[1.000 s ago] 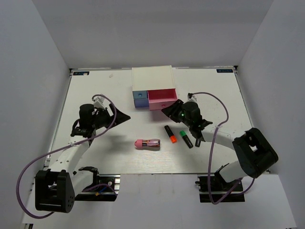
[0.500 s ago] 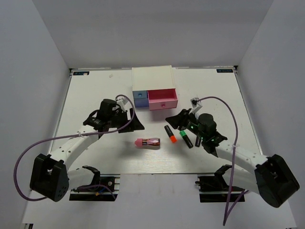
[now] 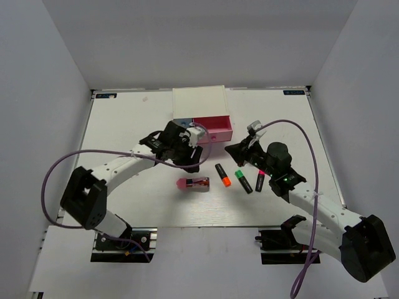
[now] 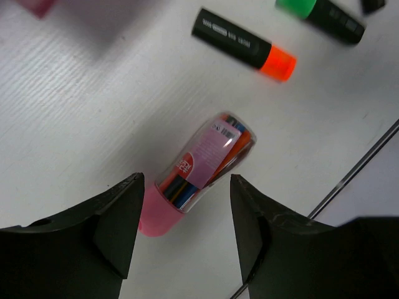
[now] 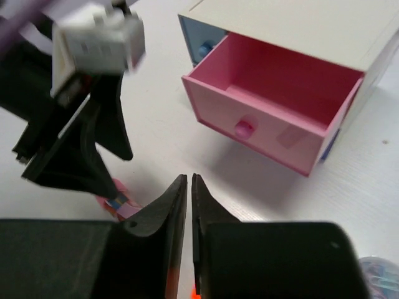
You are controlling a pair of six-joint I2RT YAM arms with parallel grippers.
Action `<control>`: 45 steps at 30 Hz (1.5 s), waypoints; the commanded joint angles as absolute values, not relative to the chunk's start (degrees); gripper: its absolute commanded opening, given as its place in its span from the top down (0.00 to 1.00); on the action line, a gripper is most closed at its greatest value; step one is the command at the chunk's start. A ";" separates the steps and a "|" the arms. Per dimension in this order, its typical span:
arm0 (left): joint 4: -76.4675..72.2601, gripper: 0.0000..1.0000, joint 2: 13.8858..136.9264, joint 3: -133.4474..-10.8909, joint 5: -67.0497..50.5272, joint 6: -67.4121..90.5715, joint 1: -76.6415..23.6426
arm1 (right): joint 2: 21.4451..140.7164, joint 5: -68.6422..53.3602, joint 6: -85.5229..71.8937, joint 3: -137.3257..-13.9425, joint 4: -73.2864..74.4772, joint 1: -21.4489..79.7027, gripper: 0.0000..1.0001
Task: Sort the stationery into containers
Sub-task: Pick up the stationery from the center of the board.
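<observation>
Pink tube (image 4: 202, 159): flat on the white tabletop (image 3: 124, 118), directly below the left hand. Its pink cap end lies well below the fingers, and the clear end, coloured contents showing, points out past the fingertips.
Left hand (image 4: 185, 187): released and part open, both fingers well above the cap end, nothing pinched. From above it hangs over the tube.
Right hand (image 5: 189, 184): clenched, fingers pressed flat together with nothing between them, held above the tabletop.
Pink drawer (image 5: 280, 106): pulled out of the white chest (image 5: 299, 25), straight ahead of the right hand's tips, with its knob (image 5: 243, 129) facing them.
Blue drawer (image 5: 196, 34): ahead and to the left of the right hand, next to the pink one and set further back in the chest. In the top view the left arm (image 3: 124, 165) covers most of it.
Orange marker (image 4: 243, 45): just beyond the tube from the left hand, lying apart from it.
Green marker (image 4: 321, 12): further out again, at the very edge of the left wrist view.
Pink marker (image 3: 260, 180): seen from the top, beside the green one, close against the right arm (image 3: 312, 199) and behind the right hand's tips.
Row: all three markers lie side by side between the tube and the right arm, near one another.
</observation>
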State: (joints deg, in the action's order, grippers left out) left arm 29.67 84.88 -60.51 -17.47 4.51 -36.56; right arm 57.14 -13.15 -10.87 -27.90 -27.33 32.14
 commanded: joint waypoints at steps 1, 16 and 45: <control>33.13 0.32 87.09 -63.36 -15.03 -5.53 -39.90 | 56.60 -13.10 -5.72 -32.08 -24.17 30.85 0.84; 34.63 0.22 88.42 -62.31 -11.96 -10.37 -47.02 | 54.23 -13.18 -6.24 -31.91 -19.77 26.63 0.55; 33.48 0.80 93.88 -60.20 -2.29 -9.85 -50.27 | 51.24 -13.10 -7.65 -29.09 -19.42 23.20 0.33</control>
